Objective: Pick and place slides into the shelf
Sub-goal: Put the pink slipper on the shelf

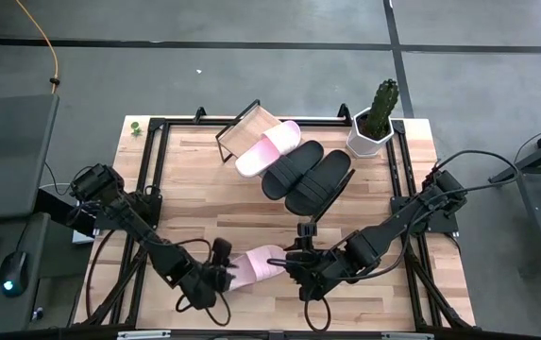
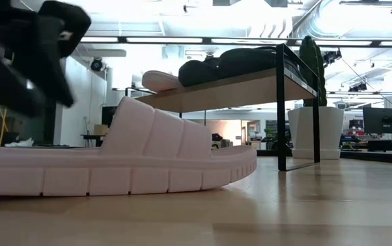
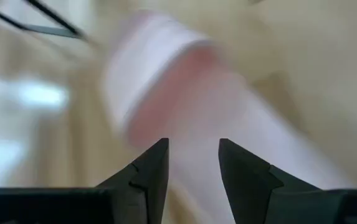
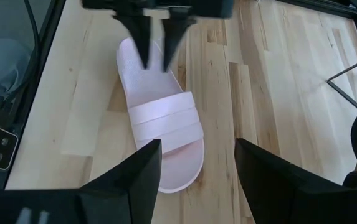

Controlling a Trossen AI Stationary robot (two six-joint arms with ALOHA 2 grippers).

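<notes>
- The left gripper (image 1: 225, 271) sits low at the near edge of the table (image 1: 204, 189), right at the heel end of the loose pink slide (image 1: 256, 265). Its fingers (image 3: 150, 171) are slightly apart with a narrow gap, and the slide is blurred just ahead of them, so nothing is clamped yet as far as I can see.
- The right gripper (image 1: 295, 267) is on the opposite end of that same slide, at the toe. Its fingers (image 4: 142, 165) are about half open, and the slide (image 4: 162, 134) lies flat on the wood just past them, strap up, not held.
- From the right wrist view, the left gripper (image 4: 156, 37) comes in from the far end of the slide, tips pointing down over the heel.
- The shelf (image 1: 242, 132) is a short way beyond both grippers, at the far side of the table. It already has the other pink slide (image 1: 268, 148) and the two black slides (image 1: 308, 177) resting on it side by side.
- A white pot with a cactus (image 1: 376, 118) stands just beside the shelf, even farther from the grippers.
- In the low view the loose slide (image 2: 113, 160) lies flat on the table.
</notes>
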